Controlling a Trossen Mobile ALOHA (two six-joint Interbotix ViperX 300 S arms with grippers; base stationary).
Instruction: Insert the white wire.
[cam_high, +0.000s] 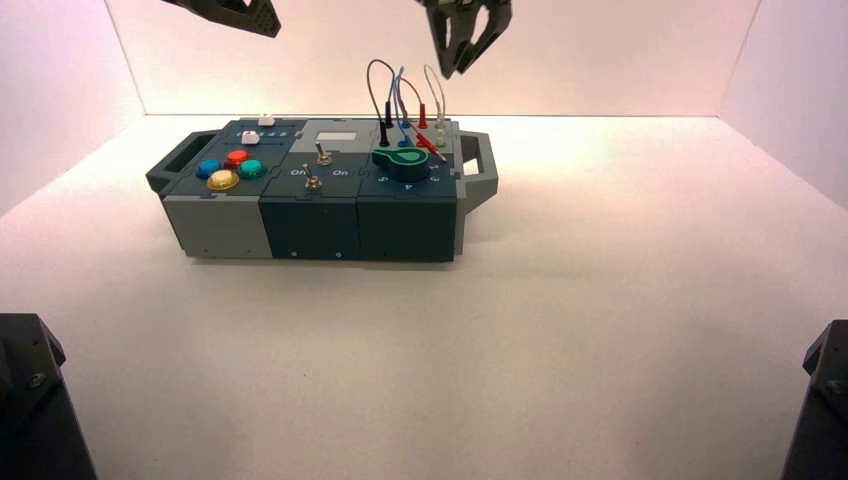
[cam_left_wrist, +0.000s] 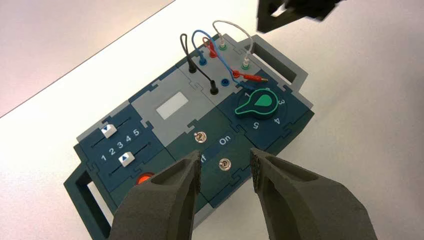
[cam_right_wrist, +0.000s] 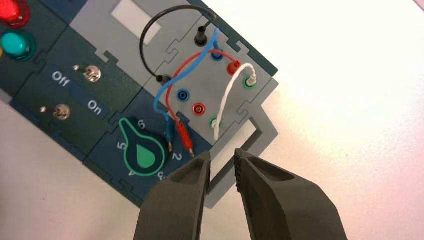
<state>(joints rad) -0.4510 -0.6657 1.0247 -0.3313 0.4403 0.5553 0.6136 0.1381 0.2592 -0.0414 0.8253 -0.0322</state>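
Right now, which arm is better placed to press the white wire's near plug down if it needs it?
Probably the right: its gripper hovers just beyond the white wire, while the left gripper hangs farther left.

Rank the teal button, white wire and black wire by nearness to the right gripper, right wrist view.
1. White wire, box's right end, nearest the right gripper.
2. Black wire, left of the white.
3. Teal button, box's left part.

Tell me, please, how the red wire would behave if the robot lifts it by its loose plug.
The red wire looks thin and curved, so its middle would probably bend and swing. The loose red plug seems a straight, stiffer piece and may move as one. The other end sits in a red socket, so lifting would likely tug there.
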